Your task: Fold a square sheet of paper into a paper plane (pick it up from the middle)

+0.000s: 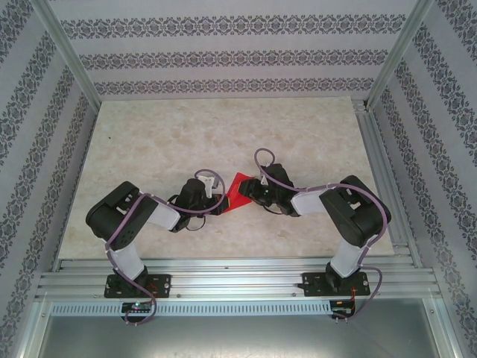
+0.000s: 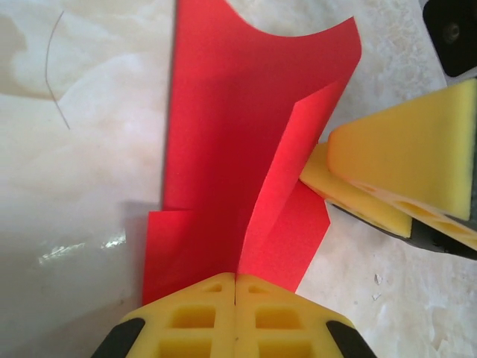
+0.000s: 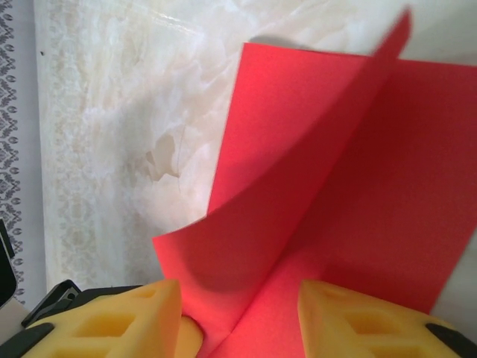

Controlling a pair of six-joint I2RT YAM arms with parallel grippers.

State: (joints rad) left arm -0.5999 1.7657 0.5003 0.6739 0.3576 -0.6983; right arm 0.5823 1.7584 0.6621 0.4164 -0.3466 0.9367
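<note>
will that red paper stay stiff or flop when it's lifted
Probably floppy: the red paper curves wherever nothing supports it. Likely very light, since the shut left gripper holds its flaps up by one pinched fold. A push would probably bend it rather than slide it.

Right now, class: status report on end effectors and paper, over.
Left end effector shut on red sheet. Right end effector open, sheet between jaws. Nothing obstructing.

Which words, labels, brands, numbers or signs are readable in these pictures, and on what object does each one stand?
None can be read. The square sheet of paper is plain red, the yellow fingers carry no marking, and the walls bear only an ornamental pattern. Any print on the arm bases is too small to read.
</note>
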